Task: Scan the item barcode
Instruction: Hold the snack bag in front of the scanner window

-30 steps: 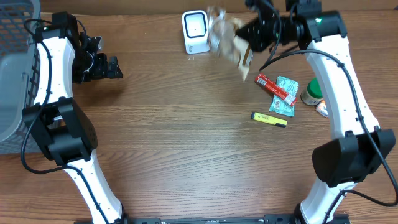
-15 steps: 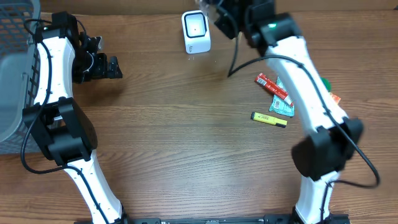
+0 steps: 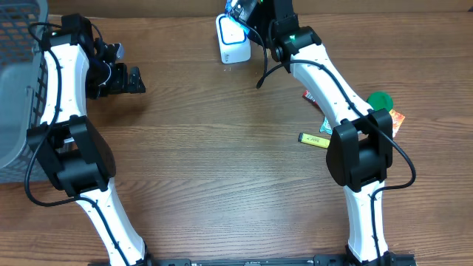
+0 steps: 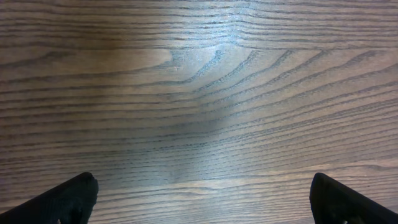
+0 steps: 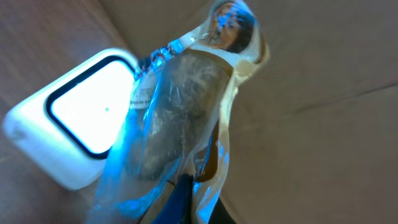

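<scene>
At the far edge of the tabletop [image 3: 222, 170], the right gripper [image 3: 255, 9] hangs just above and behind the white scanner [image 3: 233, 38], its fingers [image 5: 181, 198] pressed together on the near end of a clear packet [image 5: 180, 124]. In the right wrist view the packet's long axis runs away from the fingers, from the bottom centre up toward the upper right. Its far end, which has a brownish printed top, points away from the gripper. A dark, lumpy filling shows through the plastic. The packet hangs in the air in front of the scanner's bright window, overlapping that window's right edge, and blue light washes over its wrapping; whether the two touch cannot be told. No barcode can be made out on the side facing the camera. The left gripper [image 3: 129, 80] sits well apart on the left side, close to the grey basket [image 3: 15, 89]. Its fingers [image 4: 71, 198] are spread wide over bare wood and hold nothing. Near the right arm lie a yellow marker [image 3: 319, 140], a red wrapper [image 3: 310, 94] partly hidden by the arm, a green lid [image 3: 380, 100] and an orange packet [image 3: 397, 118].
</scene>
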`<state>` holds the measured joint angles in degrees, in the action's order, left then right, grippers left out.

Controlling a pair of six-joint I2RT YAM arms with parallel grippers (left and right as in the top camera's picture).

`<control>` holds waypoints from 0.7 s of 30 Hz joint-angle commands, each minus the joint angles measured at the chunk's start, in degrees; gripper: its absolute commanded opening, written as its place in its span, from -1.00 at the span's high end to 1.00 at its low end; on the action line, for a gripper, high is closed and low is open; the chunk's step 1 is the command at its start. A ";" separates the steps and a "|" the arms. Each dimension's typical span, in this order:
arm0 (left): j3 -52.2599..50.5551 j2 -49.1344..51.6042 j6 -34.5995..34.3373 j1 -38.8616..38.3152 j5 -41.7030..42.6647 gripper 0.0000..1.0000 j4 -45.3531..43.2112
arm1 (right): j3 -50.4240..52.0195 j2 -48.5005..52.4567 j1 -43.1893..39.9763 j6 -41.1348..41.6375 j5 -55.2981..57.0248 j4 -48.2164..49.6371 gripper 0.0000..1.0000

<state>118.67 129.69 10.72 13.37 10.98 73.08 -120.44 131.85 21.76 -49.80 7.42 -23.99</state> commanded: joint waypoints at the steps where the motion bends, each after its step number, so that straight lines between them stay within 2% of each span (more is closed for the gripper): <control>1: 1.38 -1.22 0.87 -0.22 0.85 -1.00 -0.04 | -1.03 -0.28 1.62 -5.11 6.08 2.21 0.93; 6: 1.38 -1.22 0.87 -0.22 0.85 -0.99 -0.04 | -1.03 -0.28 1.97 -11.28 16.48 9.40 0.93; 9: 1.38 -1.22 0.87 -0.22 0.85 -0.99 -0.04 | -1.03 -0.26 2.01 -11.30 15.80 6.95 0.93; 13: 1.38 -1.22 0.87 -0.22 0.85 -1.00 -0.04 | -1.03 -0.26 2.16 -5.81 9.90 3.02 0.93; 21: 1.38 -1.22 0.87 -0.22 0.83 -1.00 -0.04 | -1.03 -0.26 3.69 -4.39 7.91 2.99 0.93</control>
<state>118.67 129.69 10.72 13.37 10.98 73.08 -120.44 131.87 24.32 -55.51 16.47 -21.52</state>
